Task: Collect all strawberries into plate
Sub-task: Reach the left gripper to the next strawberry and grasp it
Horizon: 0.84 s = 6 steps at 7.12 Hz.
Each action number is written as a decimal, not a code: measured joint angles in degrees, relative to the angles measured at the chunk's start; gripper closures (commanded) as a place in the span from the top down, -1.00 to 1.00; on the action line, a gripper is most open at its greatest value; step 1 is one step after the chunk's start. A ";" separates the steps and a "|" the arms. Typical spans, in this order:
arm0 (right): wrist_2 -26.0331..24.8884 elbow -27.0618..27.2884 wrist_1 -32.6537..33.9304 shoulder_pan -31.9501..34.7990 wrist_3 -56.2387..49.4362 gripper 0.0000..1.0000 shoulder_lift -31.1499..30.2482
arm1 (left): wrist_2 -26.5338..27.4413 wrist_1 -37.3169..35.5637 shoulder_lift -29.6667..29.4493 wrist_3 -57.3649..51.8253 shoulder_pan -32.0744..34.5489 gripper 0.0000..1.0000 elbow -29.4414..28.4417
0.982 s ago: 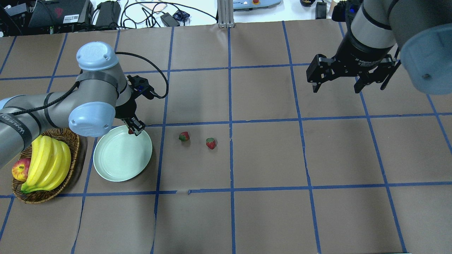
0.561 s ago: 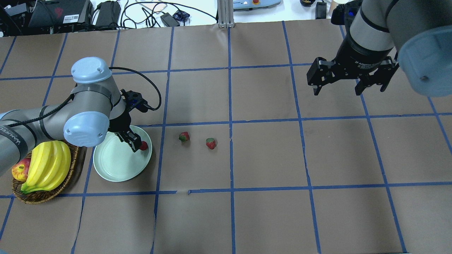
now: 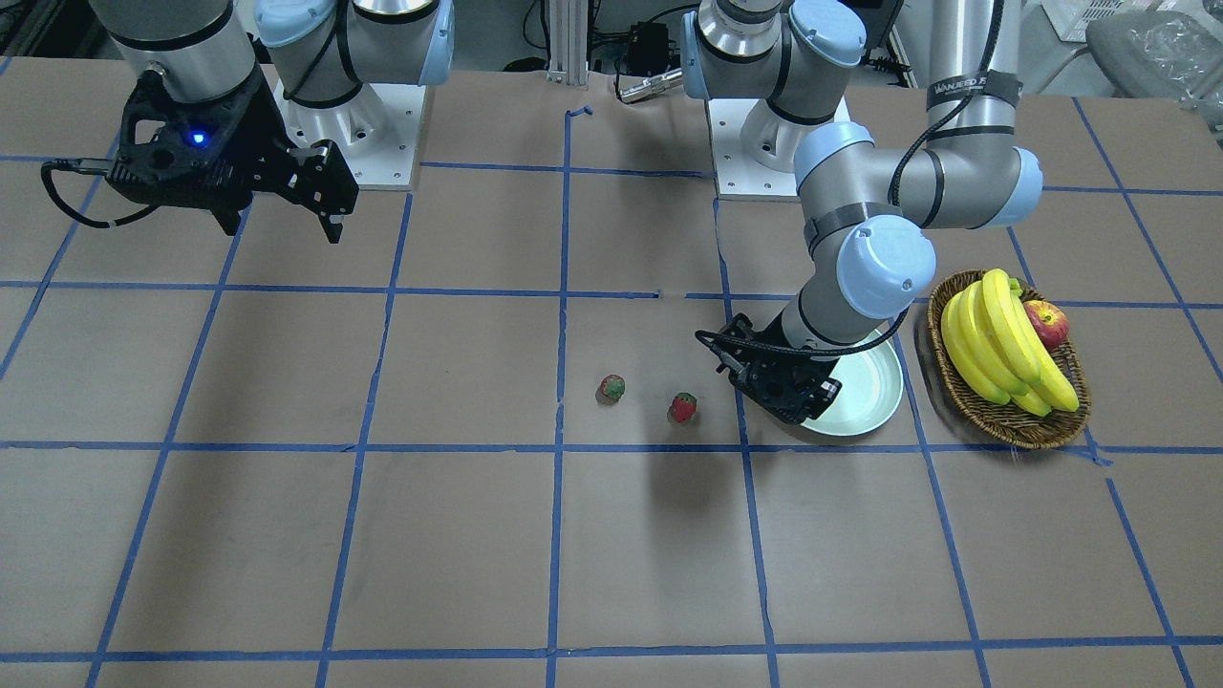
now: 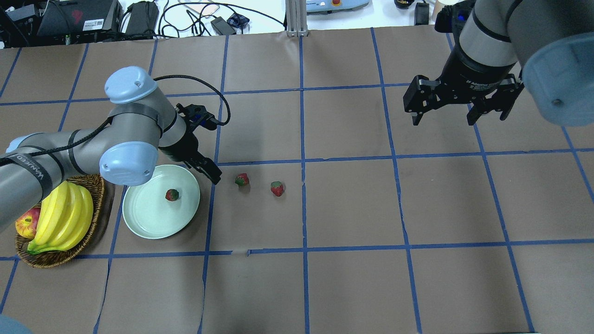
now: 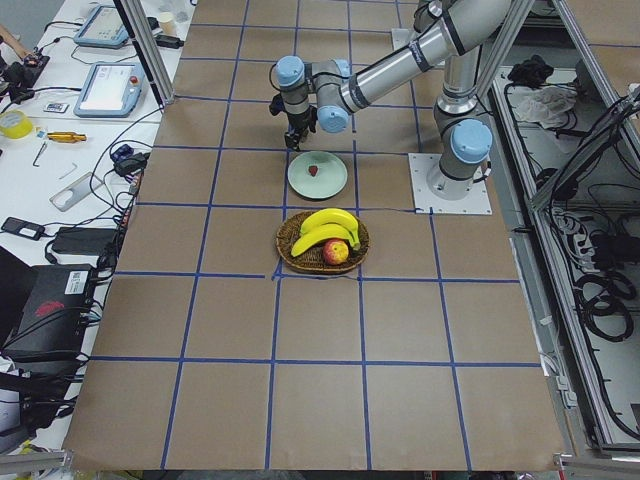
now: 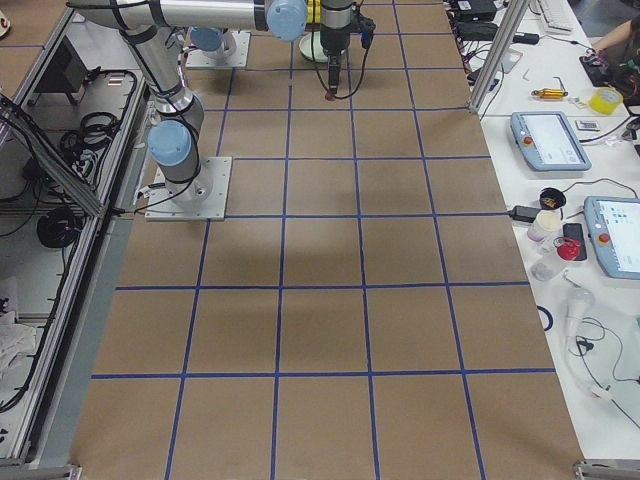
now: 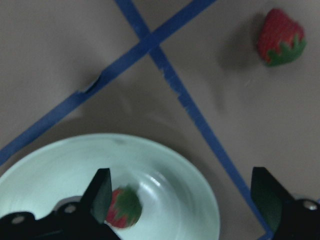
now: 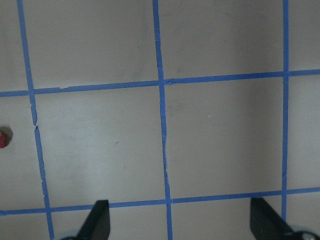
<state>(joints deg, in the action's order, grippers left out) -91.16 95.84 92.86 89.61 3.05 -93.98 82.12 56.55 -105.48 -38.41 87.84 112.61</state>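
The pale mint plate (image 4: 148, 218) lies at the left with one strawberry (image 4: 172, 195) resting in it, also seen in the left wrist view as a strawberry (image 7: 122, 207) on the plate (image 7: 55, 165). Two more strawberries (image 4: 241, 179) (image 4: 277, 188) sit on the brown table to the plate's right. My left gripper (image 4: 209, 170) hovers open and empty over the plate's right rim, between the plate and the nearer strawberry (image 7: 281, 37). My right gripper (image 4: 457, 113) hangs open and empty high over the far right of the table.
An oval wicker basket (image 4: 100, 195) with bananas (image 4: 62, 215) and an apple (image 4: 27, 222) stands just left of the plate. Blue tape lines grid the table. Cables and devices lie beyond the far edge.
My left gripper held a strawberry over the plate, let it go, and swung right and away past the rim. The strawberry now lies in the plate. The right arm barely moved.
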 measured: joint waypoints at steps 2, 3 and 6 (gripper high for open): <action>-0.29 -0.04 -0.04 0.08 0.13 1.00 0.02 | -4.89 -5.42 -2.98 0.34 2.55 0.91 -0.54; -0.28 0.04 -0.05 0.10 0.38 1.00 -0.05 | -6.66 -7.39 -4.53 0.40 3.38 0.88 -0.53; 0.09 0.45 -0.13 0.12 0.53 1.00 -0.17 | -4.10 -8.85 -7.33 -0.05 5.89 0.25 -0.17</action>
<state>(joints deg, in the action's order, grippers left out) -91.07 96.29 92.74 89.74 3.58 -94.15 78.01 47.70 -112.82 -38.45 93.73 112.44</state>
